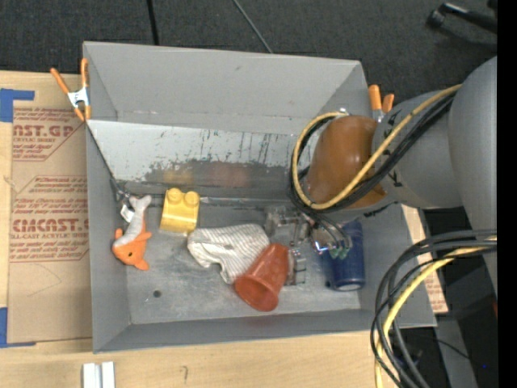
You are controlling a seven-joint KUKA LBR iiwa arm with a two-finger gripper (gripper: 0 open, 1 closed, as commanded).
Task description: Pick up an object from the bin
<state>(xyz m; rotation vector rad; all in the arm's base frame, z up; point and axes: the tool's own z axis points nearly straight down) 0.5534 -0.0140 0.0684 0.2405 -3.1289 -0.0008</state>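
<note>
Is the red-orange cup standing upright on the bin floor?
No, the red-orange cup lies tipped on its side, right beside the crumpled white cloth.

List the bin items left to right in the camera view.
orange fish → yellow block → white cloth → red cup → blue can
</note>
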